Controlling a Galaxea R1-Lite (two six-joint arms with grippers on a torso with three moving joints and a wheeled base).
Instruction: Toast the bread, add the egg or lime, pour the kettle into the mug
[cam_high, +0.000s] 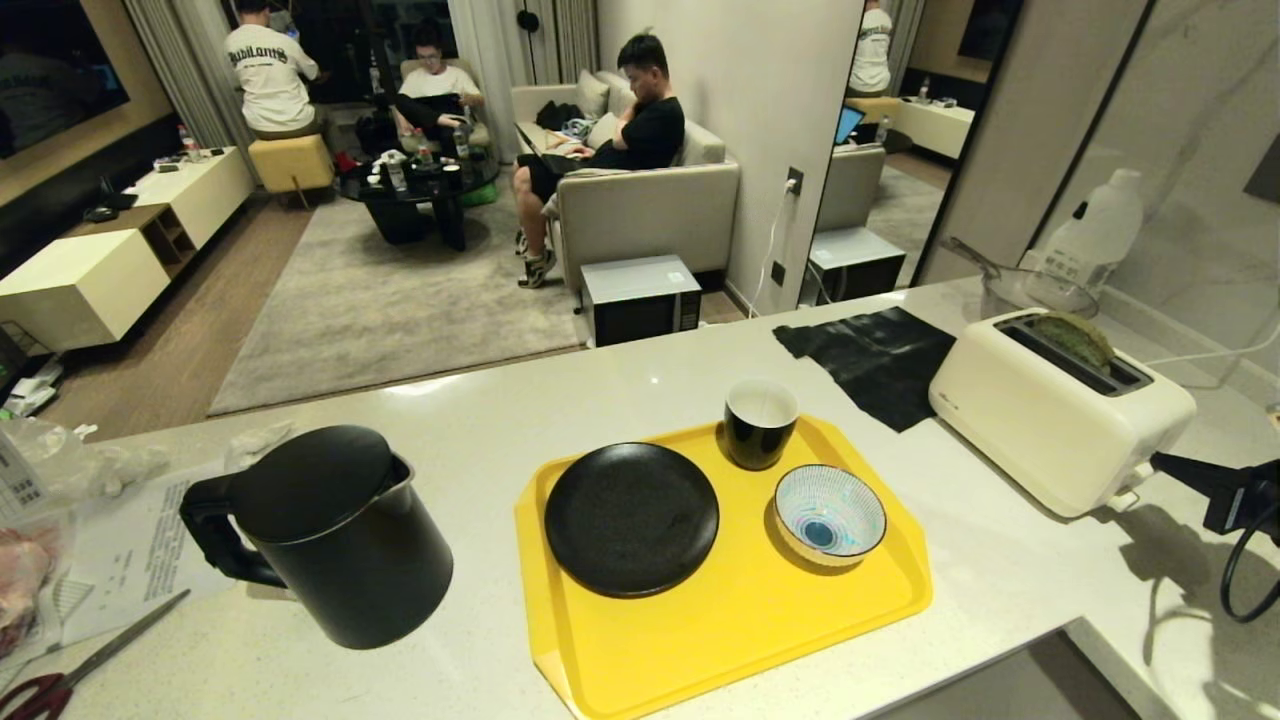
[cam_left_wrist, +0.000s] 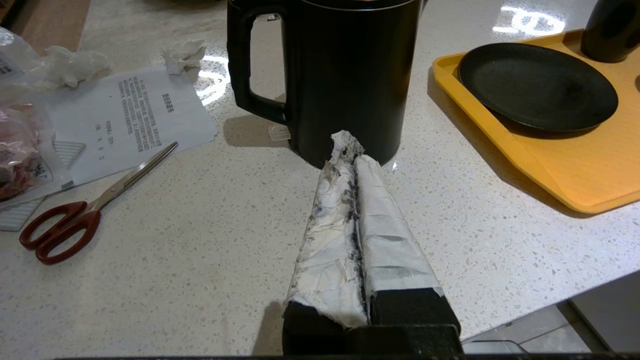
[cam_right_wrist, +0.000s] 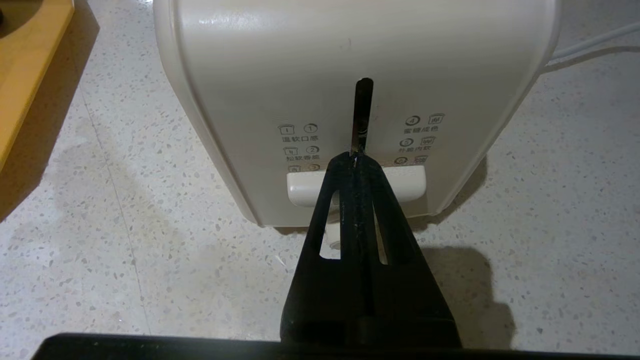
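While the bread (cam_high: 1075, 338) sits low in the toaster (cam_high: 1060, 420) slot, the right gripper (cam_right_wrist: 355, 159), fingers pressed together and empty, reaches in level from the counter's right end, tips at the toaster's lever (cam_right_wrist: 355, 186). The left gripper (cam_left_wrist: 350, 150), likewise closed, points at the kettle (cam_high: 335, 535), just beside the yellow tray (cam_high: 740, 620) holding the mug (cam_high: 761, 422).

A home is showing itself here: a pale speckled stone kitchen counter (cam_high: 560, 400) is carrying a cream two-slot toaster (cam_high: 1050, 420), a matte-black jug kettle (cam_high: 330, 540) and a yellow plastic tray (cam_high: 740, 620) of dishes. Beyond it, people are sitting around a beige sofa (cam_high: 650, 205), a grey rug (cam_high: 400, 300) and a low black coffee table (cam_high: 420, 200) in a lounge.
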